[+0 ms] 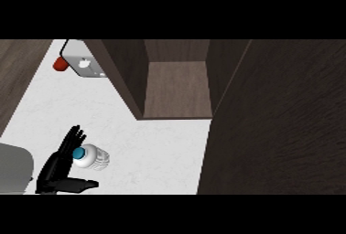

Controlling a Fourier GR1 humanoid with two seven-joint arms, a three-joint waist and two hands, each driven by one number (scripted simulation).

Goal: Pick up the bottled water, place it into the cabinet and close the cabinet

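the left hand (59, 161) stands beside the bottled water (92, 157), fingers (72, 138) straight, not yet curled; next it must grasp, then reach the open cabinet (177, 89).

We see a white, faintly mottled counter (159, 141) spreading under and to the right of the left hand (59, 161). Ahead of the hand and to its right stands a dark wood cabinet (128, 73), open, its brown shelf (177, 87) evenly lit and its side walls in shadow. Far to the hand's right, a wide dark wood door (283, 128) covers the counter's edge. Straight ahead of the hand, well apart from it, we make out a pale box (86, 61) with a red thing (60, 64) touching its left side. Beyond the counter's left edge runs a dark wood strip (20, 77).
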